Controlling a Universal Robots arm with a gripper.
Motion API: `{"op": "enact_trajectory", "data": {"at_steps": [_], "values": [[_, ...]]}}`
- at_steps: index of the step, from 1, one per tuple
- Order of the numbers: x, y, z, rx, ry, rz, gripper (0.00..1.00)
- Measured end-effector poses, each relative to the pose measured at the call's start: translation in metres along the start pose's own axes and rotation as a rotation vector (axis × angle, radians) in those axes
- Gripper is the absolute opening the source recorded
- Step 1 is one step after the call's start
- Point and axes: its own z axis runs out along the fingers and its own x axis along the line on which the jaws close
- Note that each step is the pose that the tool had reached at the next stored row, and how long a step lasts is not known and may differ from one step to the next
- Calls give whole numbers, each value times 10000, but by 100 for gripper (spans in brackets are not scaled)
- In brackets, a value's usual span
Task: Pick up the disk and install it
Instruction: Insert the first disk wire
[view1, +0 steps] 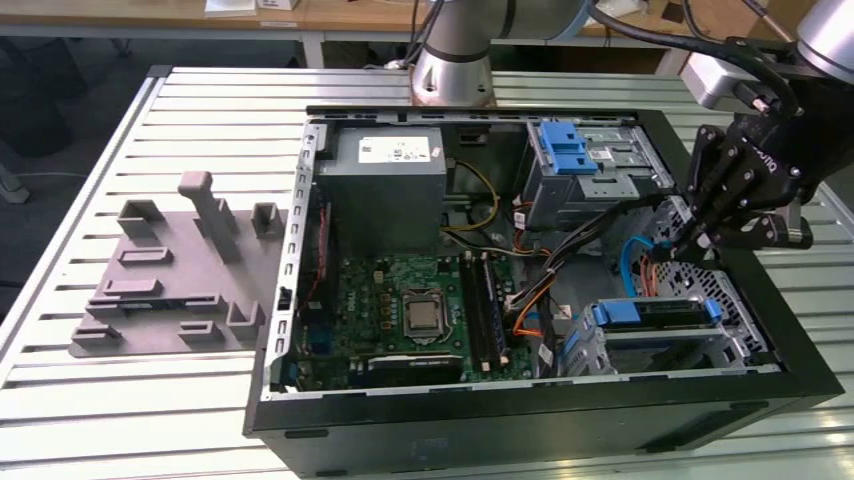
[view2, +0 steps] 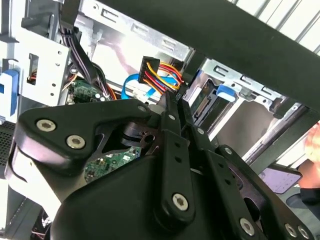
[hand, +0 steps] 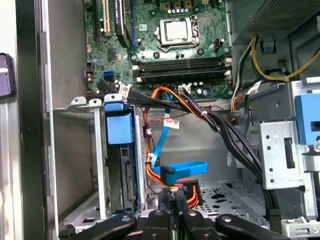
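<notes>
1. An open computer case (view1: 534, 420) lies on its side on a slatted metal table (view1: 160, 400), with the motherboard (view1: 400, 310) exposed at its floor.
2. The hand (view1: 697, 240) hangs inside the case near the exterior view's right wall, just above the drive cage (view1: 727, 345).
3. In both wrist views its black fingers (hand: 172, 202) are pressed together on a black connector with red, orange and yellow wires (view2: 160, 72).
4. A blue flat cable with its plug (hand: 182, 172) lies just beside that connector.
5. The disk (view1: 650, 312) sits in the drive cage, edge-on, its blue carrier front (hand: 119, 125) facing out of the slot.
6. A grey power supply box (view1: 387, 180) stands at the far end of the case, and a second cage with a blue latch (view1: 571, 155) is next to it.
7. A grey fixture with upright pegs (view1: 174, 270) rests on the table on the exterior view's left, right beside the case.
</notes>
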Motion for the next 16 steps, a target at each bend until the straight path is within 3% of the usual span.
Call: {"op": "enact_trajectory", "data": {"at_steps": [9,16], "values": [[109,6,11,247,-102,-89,16],[211,56,25,284,-183,-154,16]]}}
